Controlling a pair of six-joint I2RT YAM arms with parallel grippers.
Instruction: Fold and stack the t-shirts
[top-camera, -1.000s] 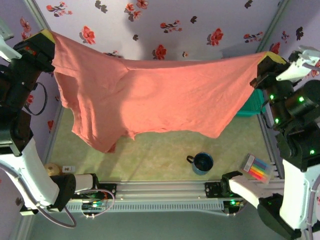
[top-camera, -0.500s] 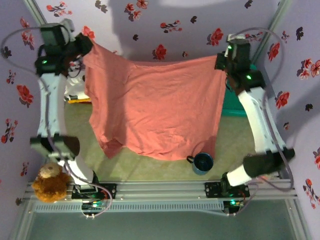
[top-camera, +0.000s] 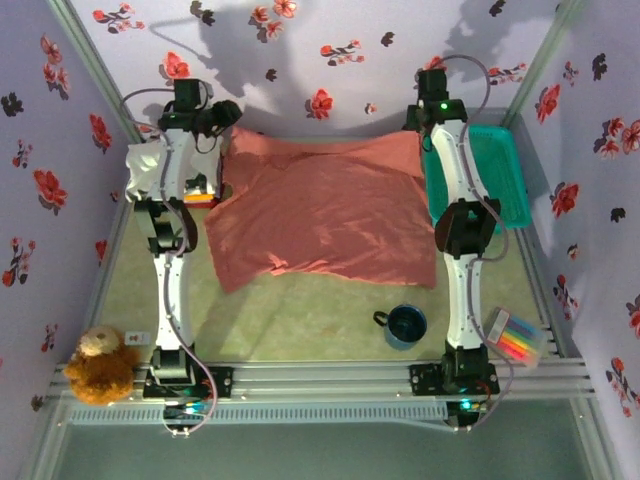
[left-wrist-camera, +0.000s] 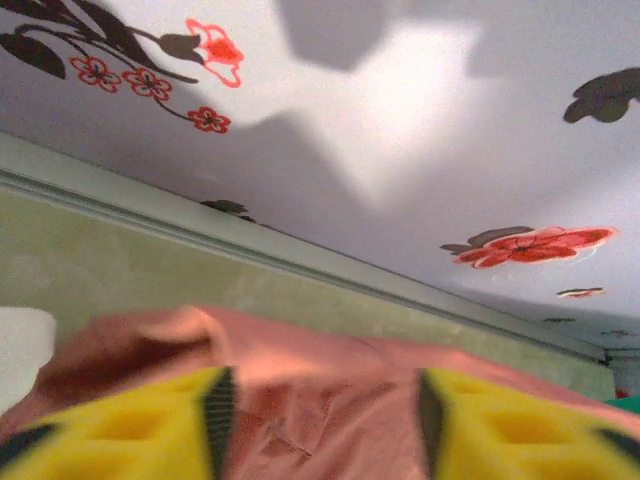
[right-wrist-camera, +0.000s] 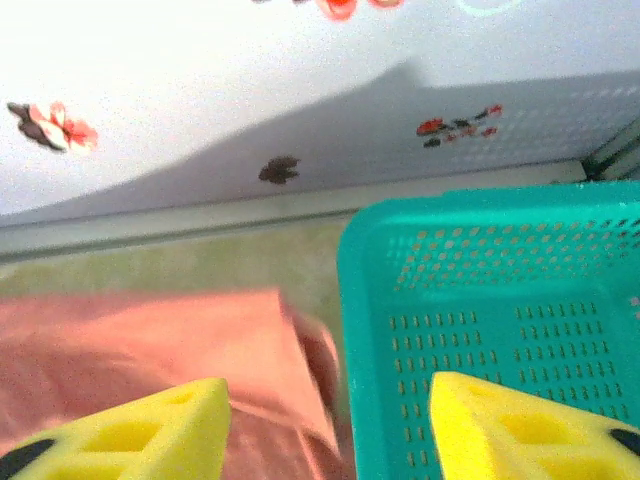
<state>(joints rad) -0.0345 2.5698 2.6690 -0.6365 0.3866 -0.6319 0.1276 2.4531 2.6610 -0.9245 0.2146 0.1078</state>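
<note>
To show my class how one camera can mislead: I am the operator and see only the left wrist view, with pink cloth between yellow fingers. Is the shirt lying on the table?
Observer: Yes. From the top, the shirt lies spread on the table, a little rumpled.
Operator: Is anything close to it?
Observer: A blue mug stands by its near edge, apart from it.
Operator: And the right gripper?
Observer: The right gripper is open, its fingers apart over the shirt's corner beside the teal basket.
</note>
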